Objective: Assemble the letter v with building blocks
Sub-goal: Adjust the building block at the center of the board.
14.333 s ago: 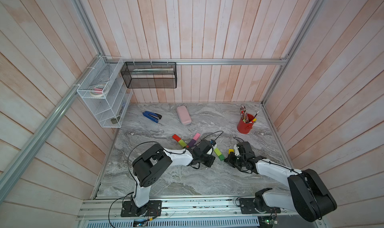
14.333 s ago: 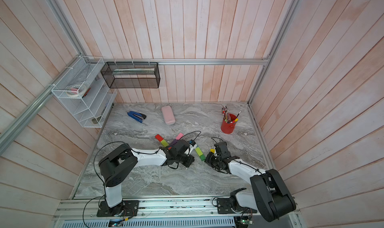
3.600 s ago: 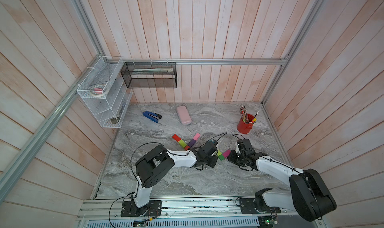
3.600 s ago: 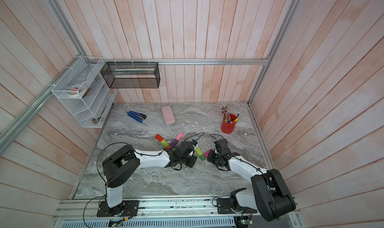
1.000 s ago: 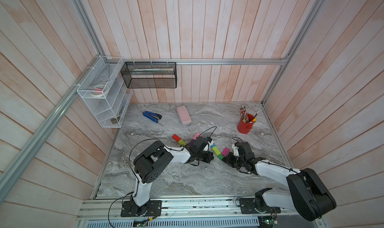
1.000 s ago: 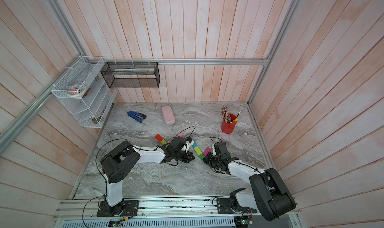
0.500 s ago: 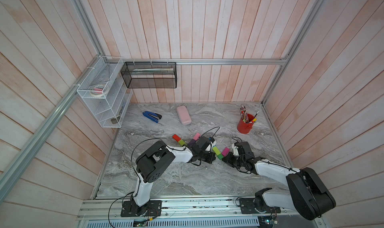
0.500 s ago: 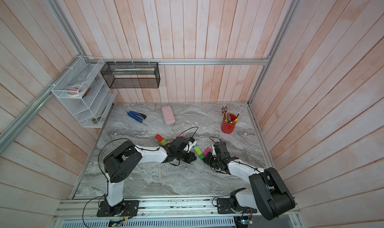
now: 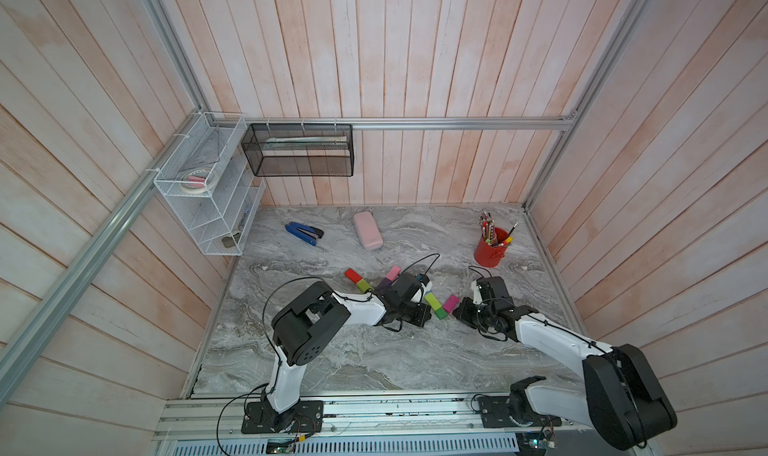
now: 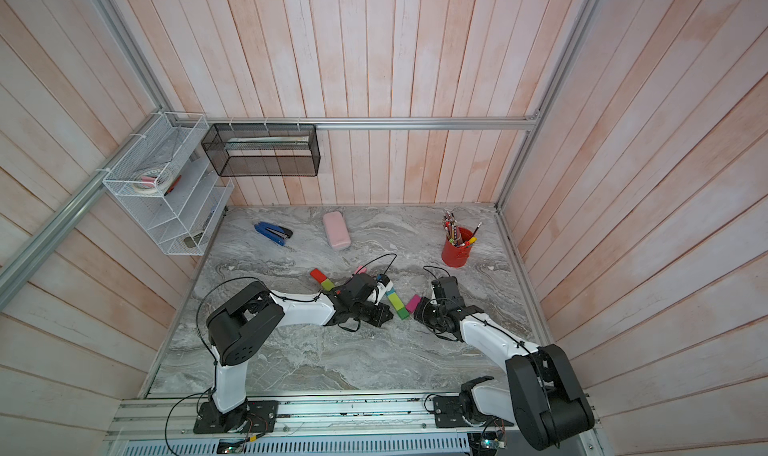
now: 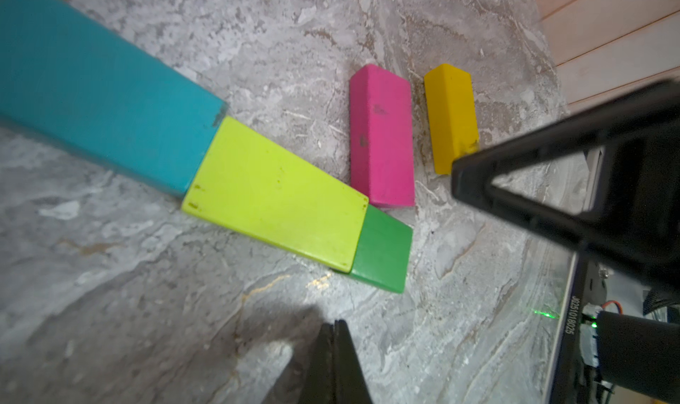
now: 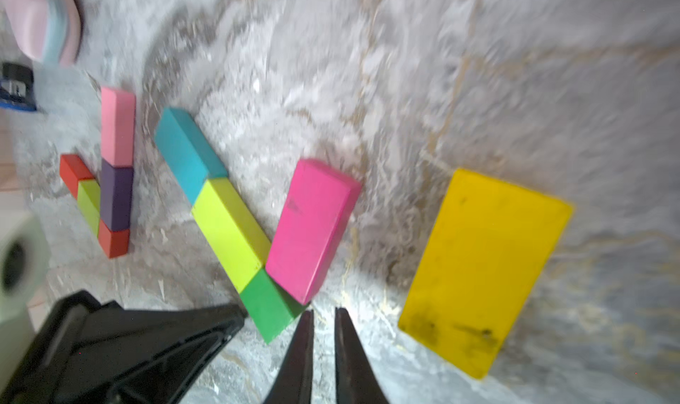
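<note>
In the right wrist view, teal (image 12: 187,151), lime (image 12: 230,232) and green cube (image 12: 270,306) run mid-frame as one arm; magenta (image 12: 312,229) touches the cube, starting the second. Yellow (image 12: 485,269), lower right, lies apart, yet to join. Right gripper (image 12: 323,310): a slit apart, empty. Left gripper (image 11: 335,323): closed, empty.

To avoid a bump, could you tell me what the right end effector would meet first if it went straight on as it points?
Most likely the magenta block, whose near end lies just beyond the right end effector; how high it hovers is unclear.
</note>
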Tool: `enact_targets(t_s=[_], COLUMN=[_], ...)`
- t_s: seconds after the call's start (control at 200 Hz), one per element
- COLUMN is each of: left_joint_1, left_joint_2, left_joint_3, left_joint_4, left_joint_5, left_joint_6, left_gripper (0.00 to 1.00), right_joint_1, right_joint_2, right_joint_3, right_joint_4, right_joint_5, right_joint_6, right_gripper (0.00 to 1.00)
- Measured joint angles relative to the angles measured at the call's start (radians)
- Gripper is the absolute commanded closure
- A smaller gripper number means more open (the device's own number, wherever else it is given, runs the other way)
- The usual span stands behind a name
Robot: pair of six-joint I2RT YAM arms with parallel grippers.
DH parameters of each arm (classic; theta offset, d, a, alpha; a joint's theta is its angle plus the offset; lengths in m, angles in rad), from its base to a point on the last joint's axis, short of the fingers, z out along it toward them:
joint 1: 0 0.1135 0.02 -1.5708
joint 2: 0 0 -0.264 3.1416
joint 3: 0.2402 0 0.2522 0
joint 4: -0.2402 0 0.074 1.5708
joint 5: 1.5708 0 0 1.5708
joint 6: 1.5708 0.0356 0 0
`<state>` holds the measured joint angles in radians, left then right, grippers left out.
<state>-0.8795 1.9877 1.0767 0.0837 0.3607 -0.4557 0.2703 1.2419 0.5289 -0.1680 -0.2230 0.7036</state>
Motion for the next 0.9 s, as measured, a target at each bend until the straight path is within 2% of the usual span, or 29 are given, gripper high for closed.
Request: enact_targets(t_s=[0.155, 0.275, 0.54, 0.895], left_joint_1=[-0.01, -0.017, -0.018, -0.018], left_joint_2=[0.0, 0.0, 0.0, 0.006], left_joint_3=[0.0, 0.0, 0.0, 0.025], left_joint_4=[0.0, -0.001, -0.003, -0.037], left_joint_5=[0.002, 0.002, 0.002, 0.002], left_joint_6=[0.013, 0.022, 0.026, 0.031], left_gripper=[1.0, 1.0, 1.0, 1.0], right_joint_1=[-0.089, -0.137, -0.141, -0.141], right_joint_2=[0.021, 0.112, 0.262, 0.302], right_joint_3=[0.073, 0.151, 0.182, 0.177], right_joint_4=[-0.029, -0.039, 0.002, 0.067], right_joint_5=[0.035, 0.027, -0.038, -0.091], right_joint_6=[-0.077, -0.134, -0.164, -0.167], right_gripper=[0.85, 0.85, 0.86, 0.87])
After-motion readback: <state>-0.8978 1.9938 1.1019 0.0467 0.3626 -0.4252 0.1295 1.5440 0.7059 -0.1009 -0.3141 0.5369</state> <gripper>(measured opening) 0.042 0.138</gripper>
